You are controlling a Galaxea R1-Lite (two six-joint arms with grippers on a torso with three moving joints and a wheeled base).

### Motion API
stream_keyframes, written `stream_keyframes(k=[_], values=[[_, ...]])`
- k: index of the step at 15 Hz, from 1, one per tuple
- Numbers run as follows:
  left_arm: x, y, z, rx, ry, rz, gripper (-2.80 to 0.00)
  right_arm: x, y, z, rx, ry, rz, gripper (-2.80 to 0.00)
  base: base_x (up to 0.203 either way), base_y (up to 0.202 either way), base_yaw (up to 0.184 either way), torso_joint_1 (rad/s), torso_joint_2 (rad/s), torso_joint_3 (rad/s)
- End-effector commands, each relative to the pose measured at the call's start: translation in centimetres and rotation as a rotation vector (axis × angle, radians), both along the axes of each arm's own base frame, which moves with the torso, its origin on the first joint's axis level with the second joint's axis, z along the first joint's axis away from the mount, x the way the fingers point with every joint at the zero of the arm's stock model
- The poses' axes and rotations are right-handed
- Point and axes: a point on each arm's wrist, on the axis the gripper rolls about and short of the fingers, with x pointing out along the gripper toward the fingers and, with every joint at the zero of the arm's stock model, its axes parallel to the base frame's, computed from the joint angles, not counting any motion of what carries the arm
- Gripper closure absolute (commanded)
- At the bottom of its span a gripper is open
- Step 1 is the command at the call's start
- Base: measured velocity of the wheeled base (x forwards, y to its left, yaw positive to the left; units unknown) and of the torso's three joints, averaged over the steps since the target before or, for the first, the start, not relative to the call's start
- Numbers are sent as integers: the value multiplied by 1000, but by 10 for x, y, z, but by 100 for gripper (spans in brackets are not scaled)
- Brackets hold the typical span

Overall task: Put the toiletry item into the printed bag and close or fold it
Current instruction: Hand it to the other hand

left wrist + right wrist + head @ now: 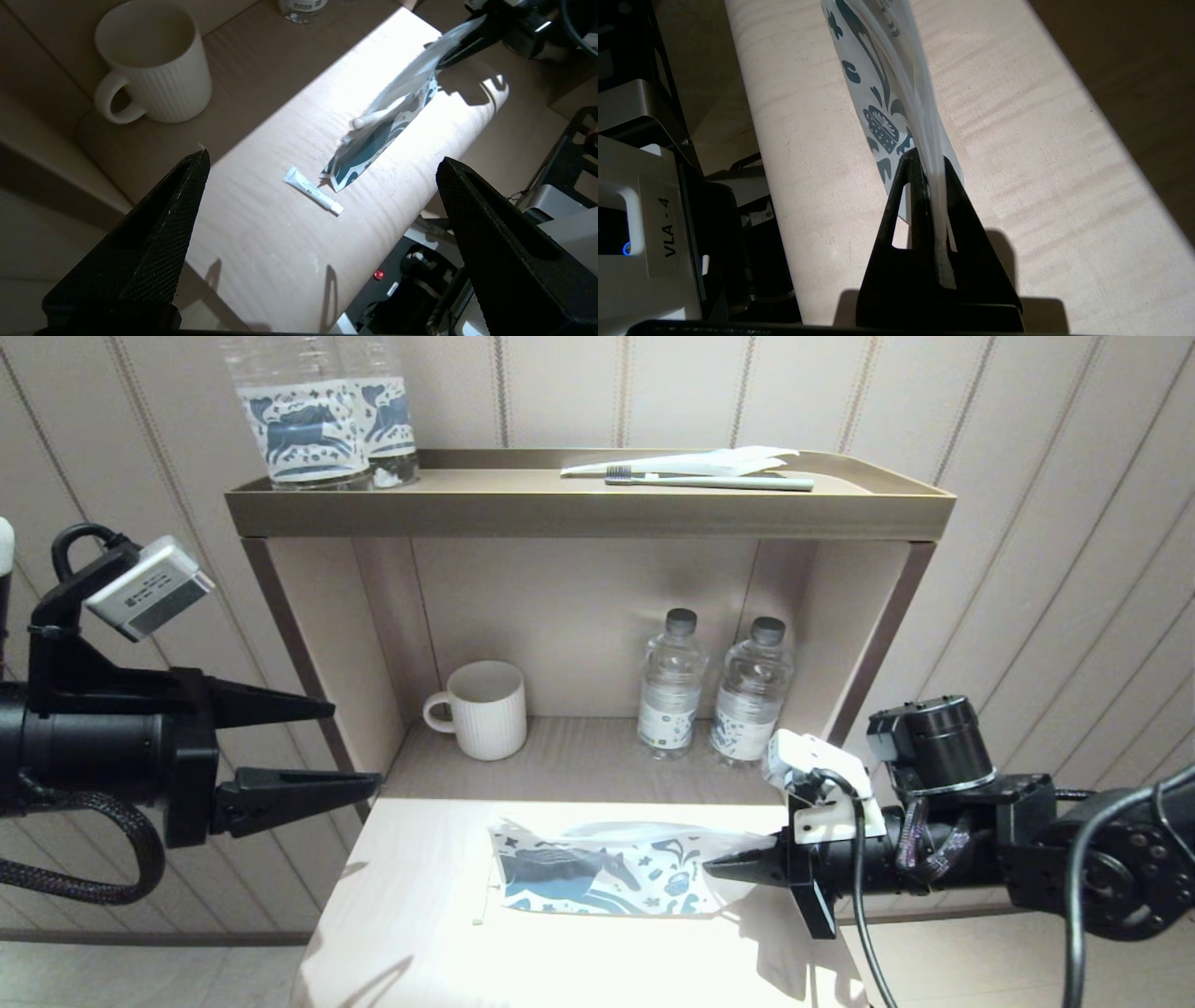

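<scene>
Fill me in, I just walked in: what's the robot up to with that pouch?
The right gripper is shut on one end of the printed bag, holding it on the pale tabletop. A white toothbrush handle sticks out of the bag's mouth. The left gripper hovers off to the left with its jaws open, holding nothing. A small white tube lies on the table beside the bag. A mug and bottles stand on the shelf behind.

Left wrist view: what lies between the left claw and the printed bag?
A small white tube on the tabletop, just short of the printed bag. The left claw hangs open. Left wrist view shows it.
</scene>
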Motion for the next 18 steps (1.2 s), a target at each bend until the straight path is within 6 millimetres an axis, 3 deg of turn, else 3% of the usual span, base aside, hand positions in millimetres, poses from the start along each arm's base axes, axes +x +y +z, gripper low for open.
stream_keyframes(k=[1, 10, 18], values=[[8, -13, -6, 2, 17, -55, -280, 4, 0, -5, -5, 13, 0, 0, 0, 0, 0, 0, 0, 0], [10, -34, -15, 1, 34, -137, -280, -5, 1, 5, 24, -46, 16, 0, 0, 0, 0, 0, 0, 0], [24, -39, -25, 8, 46, -135, -280, -9, -1, 13, 37, -65, 16, 0, 0, 0, 0, 0, 0, 0]])
